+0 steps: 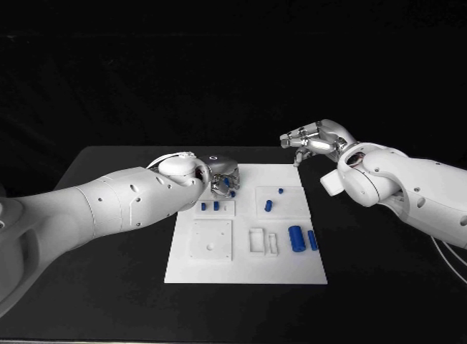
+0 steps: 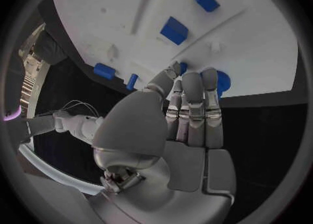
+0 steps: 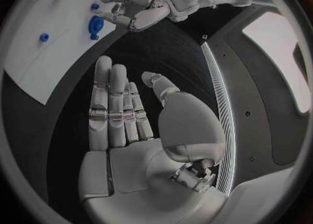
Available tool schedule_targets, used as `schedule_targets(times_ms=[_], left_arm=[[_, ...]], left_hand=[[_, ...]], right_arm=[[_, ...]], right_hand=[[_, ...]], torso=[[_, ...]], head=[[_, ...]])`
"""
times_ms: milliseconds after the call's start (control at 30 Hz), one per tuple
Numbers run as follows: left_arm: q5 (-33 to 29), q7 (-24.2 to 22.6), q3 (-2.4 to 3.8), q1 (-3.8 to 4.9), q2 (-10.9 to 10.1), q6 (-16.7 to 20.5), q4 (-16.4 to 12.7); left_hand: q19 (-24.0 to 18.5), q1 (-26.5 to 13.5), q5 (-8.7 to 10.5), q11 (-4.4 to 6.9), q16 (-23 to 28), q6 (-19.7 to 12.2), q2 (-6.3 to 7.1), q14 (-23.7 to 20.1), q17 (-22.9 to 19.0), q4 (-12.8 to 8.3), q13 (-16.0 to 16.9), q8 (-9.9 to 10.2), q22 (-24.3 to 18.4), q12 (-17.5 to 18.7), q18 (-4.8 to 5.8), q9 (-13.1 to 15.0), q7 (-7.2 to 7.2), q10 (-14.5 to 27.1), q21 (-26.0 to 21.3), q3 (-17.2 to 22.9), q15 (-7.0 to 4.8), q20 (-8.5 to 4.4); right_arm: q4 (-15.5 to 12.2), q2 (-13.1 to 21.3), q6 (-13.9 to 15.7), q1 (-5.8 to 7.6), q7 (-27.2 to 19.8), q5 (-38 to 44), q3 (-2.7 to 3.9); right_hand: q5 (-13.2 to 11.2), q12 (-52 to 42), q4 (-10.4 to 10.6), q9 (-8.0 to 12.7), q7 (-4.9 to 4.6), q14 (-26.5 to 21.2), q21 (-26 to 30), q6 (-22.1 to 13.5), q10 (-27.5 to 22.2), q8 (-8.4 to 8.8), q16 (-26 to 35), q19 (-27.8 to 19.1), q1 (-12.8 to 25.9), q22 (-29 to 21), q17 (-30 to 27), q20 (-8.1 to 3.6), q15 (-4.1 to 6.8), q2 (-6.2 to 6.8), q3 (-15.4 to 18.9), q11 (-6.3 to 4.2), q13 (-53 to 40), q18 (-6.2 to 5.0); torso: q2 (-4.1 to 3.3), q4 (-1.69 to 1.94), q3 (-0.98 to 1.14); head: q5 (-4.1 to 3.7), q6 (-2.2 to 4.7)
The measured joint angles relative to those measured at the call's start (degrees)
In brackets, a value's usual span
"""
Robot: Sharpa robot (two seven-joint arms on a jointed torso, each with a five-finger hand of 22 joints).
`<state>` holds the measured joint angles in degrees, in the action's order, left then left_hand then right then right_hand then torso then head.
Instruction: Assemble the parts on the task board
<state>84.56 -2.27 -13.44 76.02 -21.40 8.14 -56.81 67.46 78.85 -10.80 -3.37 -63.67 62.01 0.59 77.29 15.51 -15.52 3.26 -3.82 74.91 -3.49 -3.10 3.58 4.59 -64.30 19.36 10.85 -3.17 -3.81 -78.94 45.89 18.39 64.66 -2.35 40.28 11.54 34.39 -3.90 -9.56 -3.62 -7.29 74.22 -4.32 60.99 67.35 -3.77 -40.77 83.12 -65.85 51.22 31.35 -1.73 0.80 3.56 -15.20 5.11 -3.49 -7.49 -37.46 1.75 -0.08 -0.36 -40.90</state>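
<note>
The left hand [image 1: 222, 179] sits low over the far left corner of the task board [image 1: 244, 269], its fingers [image 2: 193, 96] held together and reaching down to the board's edge. In the left wrist view the fingertips meet a round blue part [image 2: 222, 82] and a smaller blue piece [image 2: 183, 67] beside it — whether anything is actually pinched between thumb and fingers I cannot tell, since the fingers cover the contact. Just beyond the fingertips on the board lie two blue block parts [image 2: 174, 29], one behind the other, and off to the side a short blue cylinder [image 2: 104, 71] with a thin blue peg [image 2: 132, 81] next to it.

The right hand [image 1: 315, 140] hovers above the black table [image 1: 109, 287] just past the board's far right corner, well apart from every part. Its fingers [image 3: 109, 104] are stretched out side by side with the thumb spread away, and the palm holds nothing.

From the head view, the nearest pieces to the left hand are two small blue parts [image 1: 210, 206] standing in a recess just in front of it. Farther right stand a small blue peg [image 1: 268, 206] and a tiny blue piece [image 1: 280, 190] in a square recess — and nearer the robot a large blue cylinder [image 1: 296, 239] with a slim blue bar [image 1: 312, 240] lying beside it.
</note>
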Motion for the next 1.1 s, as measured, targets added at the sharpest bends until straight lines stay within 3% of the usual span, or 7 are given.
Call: schedule_targets(times_ms=[500, 567, 967, 1100], left_arm=[[0.08, -0.21, 0.00, -0.72, 0.60, 0.31, 1.88], [0.08, -0.26, 0.02, -0.81, 0.67, 0.41, 2.08], [0.08, -0.59, 0.02, -1.57, 1.18, 0.81, 2.58], [0.06, -0.66, 0.02, -1.62, 1.27, 0.89, 2.68]], left_hand=[[-0.21, -0.30, 0.00, 0.09, -0.47, 0.63, -0.30, 0.52, 0.47, 1.04, 0.01, 0.00, -0.01, 0.00, 0.01, 0.01, 0.00, -0.51, 1.59, 1.94, 0.10, -0.21], [-0.21, -0.34, 0.46, -0.13, -0.63, -0.41, -0.26, 0.72, 0.47, 1.15, 0.01, 0.00, -0.01, 0.00, 0.01, 0.01, -0.60, -0.30, 1.59, 1.84, -0.11, -0.21], [0.53, -0.46, 0.86, -0.13, -0.62, -0.71, -0.14, 1.44, 0.68, 2.53, 0.02, 0.00, -0.01, 0.00, 0.01, 0.01, -0.72, -0.30, 0.66, 1.64, 0.00, -0.08], [0.93, -0.39, 0.89, -0.13, -0.63, -0.71, 0.39, 1.63, 0.75, 2.93, 0.02, 0.00, 0.02, 0.00, 0.01, 0.01, -0.72, -0.30, 0.21, 1.57, -0.20, -0.09]], right_arm=[[-0.46, 0.04, 0.05, 0.00, -0.05, 0.02, 0.04], [-0.50, 0.05, 0.06, 0.00, -0.05, 0.03, 0.04], [-0.70, 0.11, 0.10, 0.00, -0.07, 0.03, 0.05], [-0.73, 0.11, 0.11, 0.00, -0.07, 0.03, 0.05]], right_hand=[[0.22, 0.00, 0.00, 0.00, 0.02, -0.20, 0.00, -0.01, -0.20, 0.00, -0.38, 0.00, 0.00, -0.01, -0.19, 0.00, -0.20, 0.00, 0.00, -0.20, 0.00, 0.04], [0.22, 0.00, 0.00, 0.00, 0.03, -0.20, 0.00, -0.02, -0.41, 0.00, -0.38, 0.00, 0.00, -0.06, -0.19, 0.00, -0.20, 0.00, 0.00, 0.00, 0.00, 0.05], [0.23, 0.00, 0.00, 0.00, 0.03, -0.21, 0.01, -0.02, -0.41, 0.00, -0.38, 0.00, 0.00, -0.05, -0.35, 0.00, -0.20, 0.00, 0.00, 0.00, -0.01, 0.08], [0.22, 0.00, 0.00, 0.00, 0.04, -0.21, 0.01, -0.02, -0.41, 0.00, -0.38, 0.00, 0.00, -0.05, -0.41, 0.00, -0.19, 0.00, 0.00, 0.00, -0.01, 0.10]], torso=[[0.01, 0.07, 0.07], [0.01, 0.07, 0.07], [0.01, 0.05, 0.05], [0.01, 0.09, 0.05]], head=[[-0.35, -0.24], [-0.41, -0.26], [-0.49, -0.55], [-0.55, -0.56]])
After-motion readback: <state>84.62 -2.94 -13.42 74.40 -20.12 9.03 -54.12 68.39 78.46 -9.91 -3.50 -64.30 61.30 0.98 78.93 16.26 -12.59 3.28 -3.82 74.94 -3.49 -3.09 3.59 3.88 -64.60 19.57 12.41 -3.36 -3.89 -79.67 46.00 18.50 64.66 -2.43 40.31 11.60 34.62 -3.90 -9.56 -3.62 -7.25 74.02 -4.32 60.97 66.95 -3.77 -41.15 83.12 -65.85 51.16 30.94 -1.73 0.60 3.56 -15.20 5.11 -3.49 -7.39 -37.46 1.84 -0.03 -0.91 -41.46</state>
